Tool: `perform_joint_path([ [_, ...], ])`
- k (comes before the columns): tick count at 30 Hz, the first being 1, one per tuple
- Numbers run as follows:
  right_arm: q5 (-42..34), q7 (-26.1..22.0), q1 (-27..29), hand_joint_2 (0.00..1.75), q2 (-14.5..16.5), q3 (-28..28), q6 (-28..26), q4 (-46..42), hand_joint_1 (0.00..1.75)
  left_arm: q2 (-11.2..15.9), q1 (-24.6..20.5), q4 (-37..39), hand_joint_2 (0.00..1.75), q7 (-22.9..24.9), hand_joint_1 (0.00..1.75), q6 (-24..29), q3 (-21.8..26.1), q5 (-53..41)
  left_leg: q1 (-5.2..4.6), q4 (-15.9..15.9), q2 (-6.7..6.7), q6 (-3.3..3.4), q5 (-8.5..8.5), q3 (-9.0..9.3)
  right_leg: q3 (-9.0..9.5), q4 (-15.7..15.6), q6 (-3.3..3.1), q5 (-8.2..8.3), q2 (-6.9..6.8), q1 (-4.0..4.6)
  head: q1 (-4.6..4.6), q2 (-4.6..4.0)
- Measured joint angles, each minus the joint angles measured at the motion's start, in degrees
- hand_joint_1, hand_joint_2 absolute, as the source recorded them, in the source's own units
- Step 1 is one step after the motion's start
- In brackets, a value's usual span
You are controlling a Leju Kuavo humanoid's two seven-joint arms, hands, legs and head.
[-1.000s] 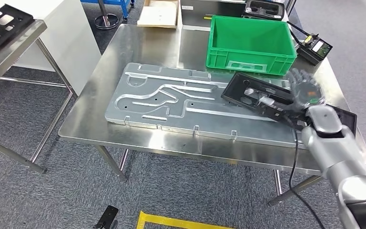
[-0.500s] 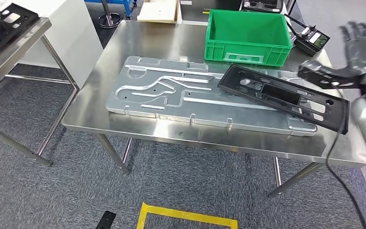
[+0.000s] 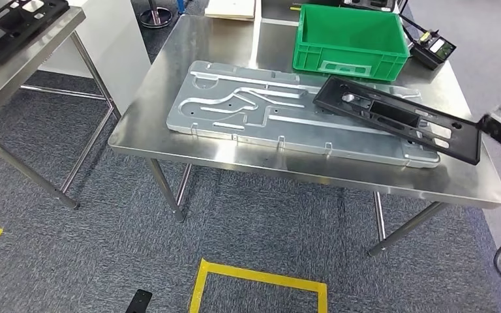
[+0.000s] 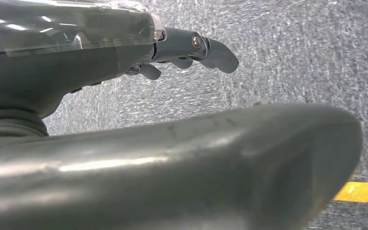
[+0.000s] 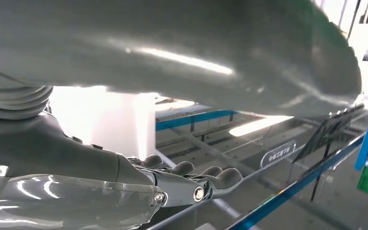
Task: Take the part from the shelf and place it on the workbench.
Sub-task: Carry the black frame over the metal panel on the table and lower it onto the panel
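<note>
Black part (image 3: pixel 401 119) lies flat on tabletop (image 3: pixel 313 171), atop grey metal plate (image 3: pixel 248 114), at 5 o'clock from green bin (image 3: pixel 351 40). Right hand (image 5: pixel 191 184) holds nothing, fingers (image 5: pixel 225 177) loosely extended together. Left hand (image 4: pixel 182 50) over carpet, fingers (image 4: pixel 218 52) slightly curled, holding nothing.

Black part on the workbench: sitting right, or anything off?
The black part lies skewed across the grey metal plate, not along it. Its far right corner juts past the workbench edge, so it could get knocked. Nothing looks spilled or damaged.
</note>
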Motion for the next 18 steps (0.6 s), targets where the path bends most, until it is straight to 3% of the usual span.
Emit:
perform_joint_path([
  [2, 0.85, -0.27, 6.44, 0.00, -0.01, -5.47, -0.88, -5.03, 0.00, -0.21, -0.01, 0.00, 0.00, -0.01, 0.00, 0.04, 0.20, 0.07, -0.08, -0.11, -0.20, -0.58, 0.86, -0.39, 4.30, -6.12, -0.45, -1.38, -0.18, 0.38, 0.00, 0.00],
  [3, 1.11, -0.41, 8.75, 0.00, 0.04, -7.74, -1.05, -6.85, 0.00, -0.25, 0.03, 0.00, 0.00, 0.00, 0.00, 0.06, 0.33, 0.07, -0.10, -0.30, -0.27, -0.93, 1.35, -0.47, 4.76, -7.23, -0.59, -1.55, -0.28, 0.56, 0.01, 0.00],
  [5, 1.51, -0.56, 12.48, 0.00, 0.27, -11.41, -1.12, -9.74, 0.00, -0.27, 0.19, 0.00, 0.00, 0.14, 0.00, 0.07, 0.62, 0.08, -0.09, -0.45, -0.23, -1.65, 1.69, -0.80, 3.97, -7.78, -1.19, -0.36, -0.50, 0.40, 0.00, 0.00],
  [6, 1.62, -0.59, 14.41, 0.00, 0.44, -12.91, -1.14, -11.14, 0.00, -0.27, 0.24, 0.00, 0.00, 0.30, 0.00, 0.08, 0.73, 0.08, -0.07, 0.27, -0.15, -1.94, 0.45, -1.22, 3.43, -7.99, -1.63, 0.37, -0.63, 0.25, -0.01, 0.00],
  [7, 1.79, -0.60, 16.90, 0.00, 0.76, -14.50, -1.26, -12.72, 0.00, -0.27, 0.27, 0.00, 0.00, 0.49, 0.00, 0.11, 0.81, 0.10, -0.01, 2.03, -0.04, -2.21, -1.96, -1.82, 2.79, -8.20, -1.99, 1.09, -0.83, 0.11, -0.03, 0.00],
  [9, 2.18, -0.79, 23.10, 0.00, 1.96, -18.45, -1.83, -16.36, 0.00, -0.27, 0.26, 0.00, 0.00, 0.87, 0.00, 0.18, 0.91, 0.13, 0.25, 8.64, 0.20, -2.63, -8.31, -3.13, 1.35, -8.16, -2.39, 2.34, -1.18, 0.18, -0.04, 0.00],
  [10, 2.34, -0.96, 26.28, 0.00, 2.91, -20.68, -2.21, -18.12, 0.00, -0.27, 0.27, 0.00, 0.00, 1.05, 0.00, 0.20, 0.96, 0.13, 0.31, 12.30, 0.26, -2.83, -10.27, -3.48, 0.48, -8.04, -2.38, 2.95, -1.35, 0.23, -0.04, 0.00],
  [11, 2.37, -1.14, 29.02, 0.00, 3.87, -22.74, -2.54, -19.63, 0.00, -0.27, 0.28, 0.00, 0.00, 1.27, 0.00, 0.21, 1.02, 0.13, 0.33, 14.96, 0.30, -2.98, -10.74, -3.30, -0.47, -7.84, -2.34, 3.55, -1.44, 0.25, -0.03, 0.00],
  [12, 2.20, -1.27, 31.38, 0.00, 4.88, -24.65, -2.80, -20.93, 0.00, -0.27, 0.27, 0.00, 0.00, 1.52, 0.00, 0.24, 1.09, 0.14, 0.33, 15.92, 0.30, -3.03, -9.84, -2.35, -1.51, -7.57, -2.25, 4.14, -1.48, 0.25, -0.04, 0.00],
  [13, 1.82, -1.36, 33.49, 0.00, 5.87, -26.45, -2.98, -22.08, 0.00, -0.27, 0.25, 0.00, 0.00, 1.76, 0.00, 0.28, 1.16, 0.20, 0.33, 14.91, 0.29, -2.96, -8.20, -0.49, -2.54, -7.26, -2.13, 4.68, -1.47, 0.25, -0.03, 0.00],
  [14, 1.22, -1.59, 35.49, 0.00, 6.94, -28.20, -3.12, -23.11, 0.00, -0.27, 0.21, 0.00, 0.00, 1.96, 0.00, 0.39, 1.22, 0.34, 0.32, 11.98, 0.25, -2.78, -6.88, 2.37, -3.46, -6.95, -1.98, 5.21, -1.43, 0.27, -0.04, 0.00],
  [16, -0.61, -3.09, 39.31, 0.00, 10.41, -32.24, -3.47, -25.10, 0.00, -0.30, 0.07, 0.01, 0.00, 2.17, 0.00, 0.73, 1.34, 0.72, 0.15, 3.20, 0.12, -2.20, -7.49, 9.04, -4.63, -6.52, -1.56, 6.20, -1.34, 0.44, -0.04, 0.00],
  [17, -1.36, -4.36, 40.93, 0.00, 12.63, -34.26, -3.61, -25.75, 0.00, -0.33, 0.05, 0.01, 0.00, 2.16, 0.00, 0.96, 1.45, 0.97, 0.06, -0.16, 0.06, -1.91, -8.41, 11.21, -4.77, -6.51, -1.31, 6.71, -1.31, 0.52, -0.04, 0.00],
  [18, -1.94, -5.86, 42.30, 0.00, 15.22, -36.44, -3.72, -26.15, 0.00, -0.37, 0.04, 0.02, 0.00, 2.11, 0.00, 1.18, 1.61, 1.22, -0.09, -2.09, 0.04, -1.59, -9.13, 12.23, -4.74, -6.69, -1.00, 7.27, -1.29, 0.55, -0.03, 0.00],
])
